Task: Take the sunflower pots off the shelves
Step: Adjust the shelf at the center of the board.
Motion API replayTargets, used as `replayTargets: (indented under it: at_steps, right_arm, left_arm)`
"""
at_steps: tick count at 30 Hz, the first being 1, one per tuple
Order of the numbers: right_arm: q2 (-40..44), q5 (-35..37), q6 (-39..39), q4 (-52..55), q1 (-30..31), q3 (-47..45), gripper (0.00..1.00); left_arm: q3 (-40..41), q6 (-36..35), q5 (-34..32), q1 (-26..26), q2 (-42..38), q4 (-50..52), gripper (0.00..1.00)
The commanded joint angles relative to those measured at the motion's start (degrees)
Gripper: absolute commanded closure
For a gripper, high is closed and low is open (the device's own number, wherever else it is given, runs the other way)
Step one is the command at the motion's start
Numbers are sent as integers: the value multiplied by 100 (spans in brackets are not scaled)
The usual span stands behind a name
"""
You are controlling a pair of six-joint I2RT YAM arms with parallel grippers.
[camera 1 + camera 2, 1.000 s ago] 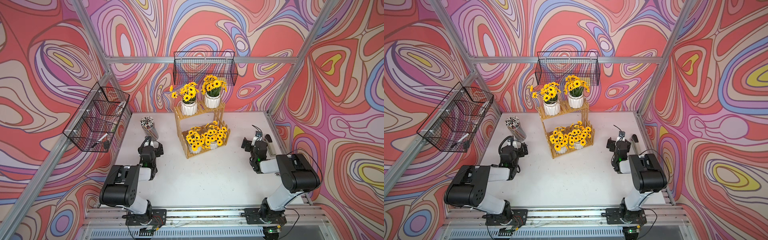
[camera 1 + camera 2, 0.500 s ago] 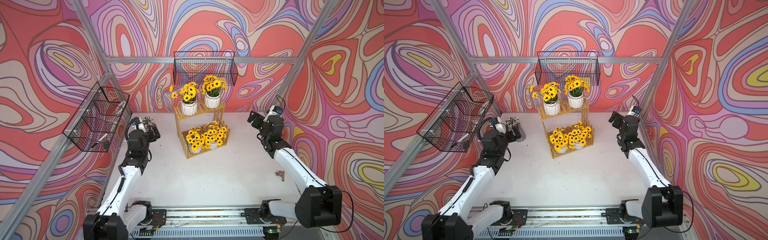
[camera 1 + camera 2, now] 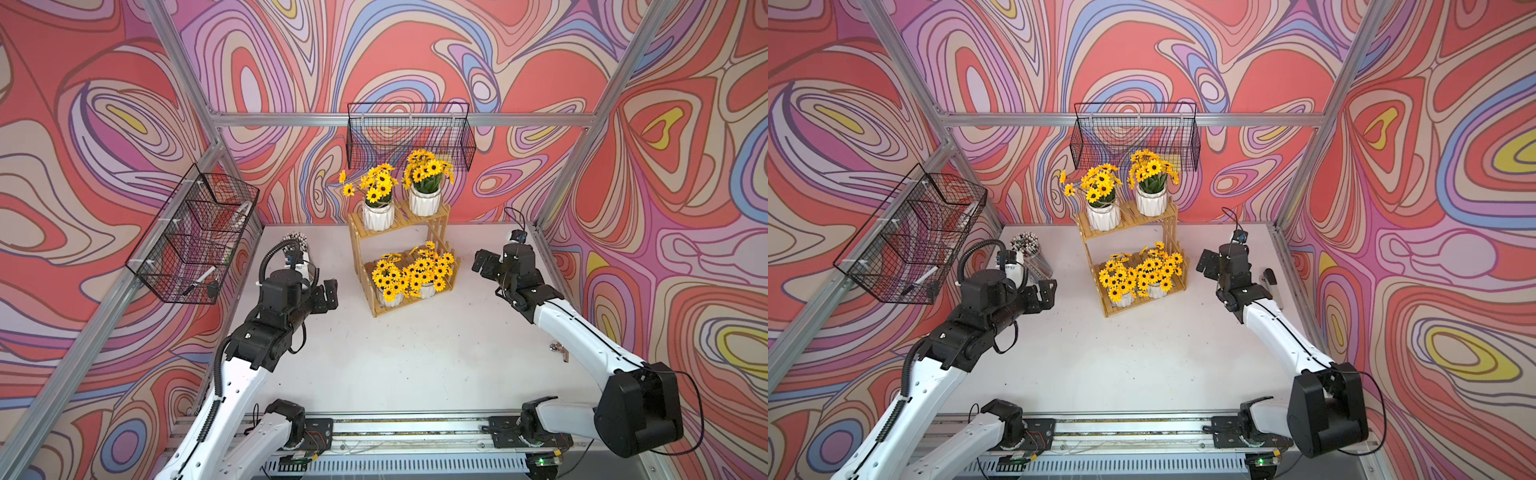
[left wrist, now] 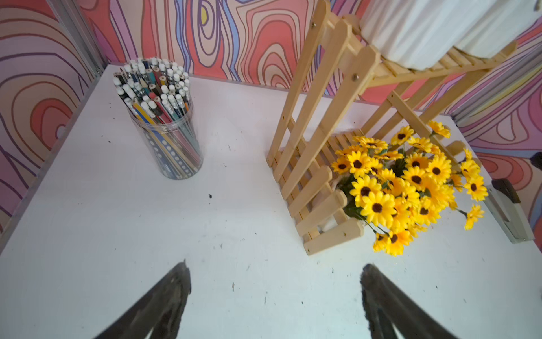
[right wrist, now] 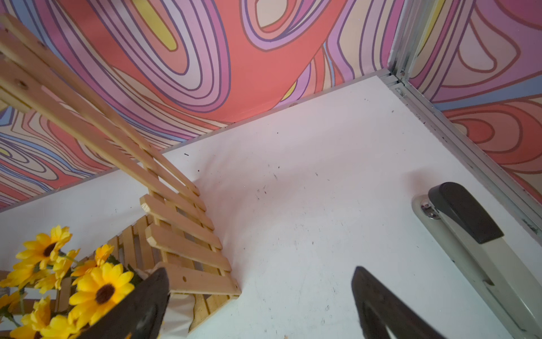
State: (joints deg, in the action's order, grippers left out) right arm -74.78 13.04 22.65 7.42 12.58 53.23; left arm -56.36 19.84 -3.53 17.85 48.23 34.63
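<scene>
- All four sunflower pots stand upright on the shelves (image 3: 356, 249), and none is off yet. The upper-left pot (image 3: 377, 216) and upper-right pot (image 3: 424, 202) are on the top tier. The lower-left pot (image 3: 388, 278) and lower-right pot (image 3: 432, 270) are on the bottom tier, their blooms spilling over the front rail.
- The shelves stand toward the back of the worktop (image 3: 395, 365). Their long axis runs roughly across it, so each end faces one arm.
- The left arm (image 3: 266, 328) holds its jaws spread and empty, high beside the left end of the shelves and apart from it. The lower-left pot lies ahead of them, toward the robot's right, behind the end slats.
- The right arm (image 3: 582, 332) also has its jaws spread and empty, close by the right end. In the right wrist view one jaw overlaps the lower-right pot's blooms; I cannot tell if they touch.
- The right jaws look the nearer pair. A lower pot would likely need to clear the low rail, while the upper pots are open from above.
- The pencil cup (image 4: 164, 138) and the stapler (image 5: 469, 234) stand aside from the shelves.
</scene>
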Motion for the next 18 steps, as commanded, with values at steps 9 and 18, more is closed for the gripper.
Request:
replayTargets:
  at_steps: [9, 18]
  right_arm:
    - [24, -47, -147, 31, 111, -102, 2]
    - [38, 14, -197, 76, 153, -101, 2]
  left_arm:
    - [-543, 700, -857, 1067, 187, 1712, 15]
    - [-848, 1068, -2085, 2396, 1001, 1270, 15]
